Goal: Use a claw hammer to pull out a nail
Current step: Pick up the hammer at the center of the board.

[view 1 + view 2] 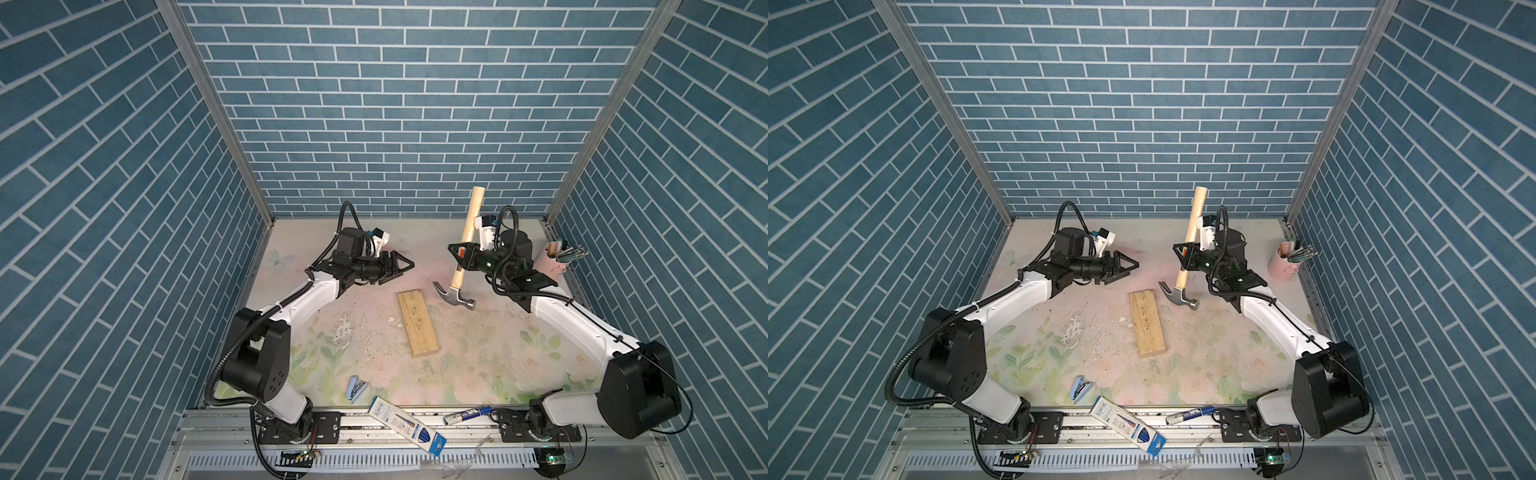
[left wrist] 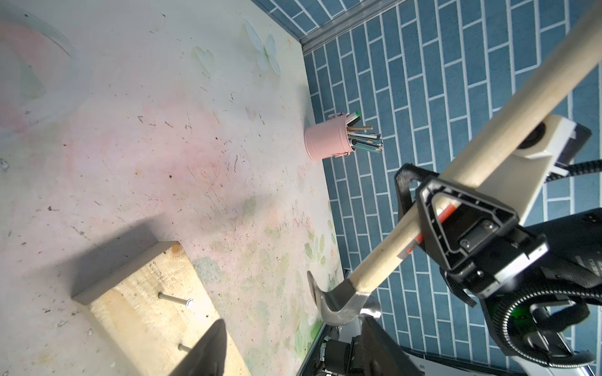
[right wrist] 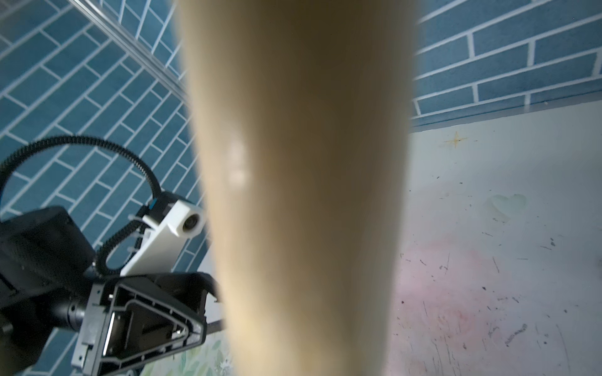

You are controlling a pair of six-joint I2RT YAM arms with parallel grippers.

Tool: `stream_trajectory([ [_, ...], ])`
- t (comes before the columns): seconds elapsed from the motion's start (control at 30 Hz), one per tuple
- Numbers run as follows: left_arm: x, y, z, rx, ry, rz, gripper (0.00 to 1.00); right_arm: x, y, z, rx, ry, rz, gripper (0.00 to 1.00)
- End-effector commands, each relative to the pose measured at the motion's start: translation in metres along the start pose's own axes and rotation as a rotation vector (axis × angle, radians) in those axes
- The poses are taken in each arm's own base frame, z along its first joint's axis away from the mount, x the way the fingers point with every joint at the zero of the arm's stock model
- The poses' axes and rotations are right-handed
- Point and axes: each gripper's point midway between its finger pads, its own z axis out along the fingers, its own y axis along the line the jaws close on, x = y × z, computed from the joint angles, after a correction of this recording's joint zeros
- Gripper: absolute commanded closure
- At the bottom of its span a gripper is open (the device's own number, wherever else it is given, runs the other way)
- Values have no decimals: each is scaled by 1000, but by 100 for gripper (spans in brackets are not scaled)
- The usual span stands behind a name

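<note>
**Hammer held upright in right gripper, head low beside plank**

Right gripper (image 1: 460, 255): black, with triangular open-frame fingers. It is clenched across the handle of the hammer (image 1: 471, 220), at the orange-and-black label about a third of the way up from the head.

Hammer: the round handle is pale smooth wood, near upright, and its butt leans toward the back wall (image 1: 415, 104). The grey polished steel head hangs lowest, with its curved forked claw turned toward the plank (image 1: 417, 324). The head is just beside the plank's far end and apart from it. It hangs clear of the mat (image 1: 478, 353). In the right wrist view the handle (image 3: 299, 195) fills the middle as a blurred tan column.

Left gripper (image 1: 405, 266): same build, jaws spread, nothing between them. It hovers above the mat, well apart from the hammer. Its own view shows both fingertips (image 2: 208, 351) wide of each other.

Plank: a pale softwood slab with visible grain, lying flat at mid-table. A thin steel nail (image 2: 176, 299) with a small bright head stands out of it, one of a row along its length.

Mat: faded floral print in pink and green, scuffed and flaking.

Cup (image 1: 550, 264): pink, packed with pens, at the far right edge.

Near edge: a blue stapler (image 1: 355, 388), a long blue-and-white box (image 1: 405, 426) and a marker (image 1: 467, 415)
</note>
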Motion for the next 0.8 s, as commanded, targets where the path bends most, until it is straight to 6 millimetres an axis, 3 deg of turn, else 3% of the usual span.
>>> stream_trajectory([
  [0.0, 2, -8, 1, 24, 37, 24, 35, -31, 44, -18, -48, -81, -201, 100],
  [0.37, 22, -7, 14, 27, 112, 20, 40, -11, 76, -9, -86, -37, -368, 100],
  [0.77, 50, -16, 39, 80, 202, 11, 41, -13, 99, 0, -119, -48, -452, 100],
])
